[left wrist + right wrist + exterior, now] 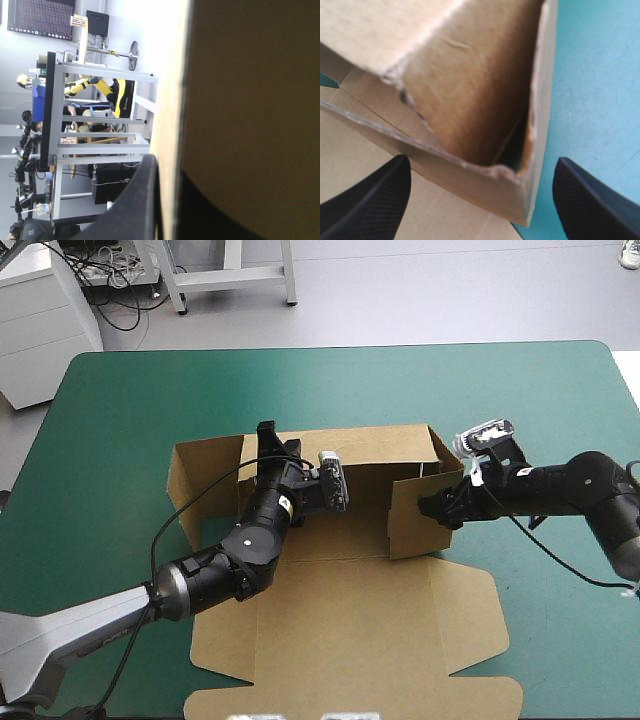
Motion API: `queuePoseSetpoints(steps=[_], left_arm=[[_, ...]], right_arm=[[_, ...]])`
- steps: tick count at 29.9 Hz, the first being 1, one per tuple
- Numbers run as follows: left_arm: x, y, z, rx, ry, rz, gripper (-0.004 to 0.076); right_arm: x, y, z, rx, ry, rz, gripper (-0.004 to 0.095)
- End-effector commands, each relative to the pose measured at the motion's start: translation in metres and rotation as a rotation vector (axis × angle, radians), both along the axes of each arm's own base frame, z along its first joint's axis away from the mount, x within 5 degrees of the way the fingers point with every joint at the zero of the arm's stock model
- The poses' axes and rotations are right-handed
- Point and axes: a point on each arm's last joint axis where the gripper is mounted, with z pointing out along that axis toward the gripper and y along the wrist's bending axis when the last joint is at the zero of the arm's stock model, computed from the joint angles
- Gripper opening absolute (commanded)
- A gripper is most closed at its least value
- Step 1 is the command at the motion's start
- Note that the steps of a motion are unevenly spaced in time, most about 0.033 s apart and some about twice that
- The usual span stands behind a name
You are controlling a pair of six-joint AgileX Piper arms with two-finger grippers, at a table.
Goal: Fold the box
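High view showed the teal-green worktop (100, 440) with the brown box (340, 620) at its middle. Its lid and floor lay flat toward the near edge, the back wall (385, 448) stood upright, the left wall (200, 480) leaned outward, and the right wall (412, 520) was raised near the back wall's right end. The left arm (245, 545) reached across the floor panel, and the left jaws were clamped on the back wall's top edge. In the left wrist view the board ran between a black finger (142, 200) and a darker shape beside it. The right arm (560, 485) reached in from the worktop's right side. The right jaws stood apart, with the fingers (370, 200) on either side of a raised corner (510, 185) and not touching it. To do this step well, I judged, the left jaws should steady the back wall upright. The right jaws should then take the right wall and press it slowly square to the back wall, so the crease bends rather than tears.
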Motion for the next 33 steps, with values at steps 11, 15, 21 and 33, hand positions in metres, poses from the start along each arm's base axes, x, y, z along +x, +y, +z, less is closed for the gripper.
queuePoseSetpoints(steps=[11, 15, 21, 33], left_arm=[[-0.002, 0.006, 0.016, -0.057, -0.032, 0.044, -0.0032], [-0.002, 0.006, 0.016, -0.057, -0.032, 0.044, -0.0032], [-0.002, 0.006, 0.016, -0.058, -0.030, 0.044, -0.0032], [-0.002, 0.004, 0.014, -0.073, -0.011, 0.034, -0.0032]], right_arm=[[-0.002, 0.035, 0.015, -0.056, -0.185, 0.069, 0.0720], [0.000, 0.032, 0.015, -0.095, -0.216, 0.063, 0.0704], [0.002, 0.031, 0.016, -0.115, -0.241, 0.059, 0.0566], [0.005, 0.045, 0.009, -0.168, -0.277, 0.096, 0.0378]])
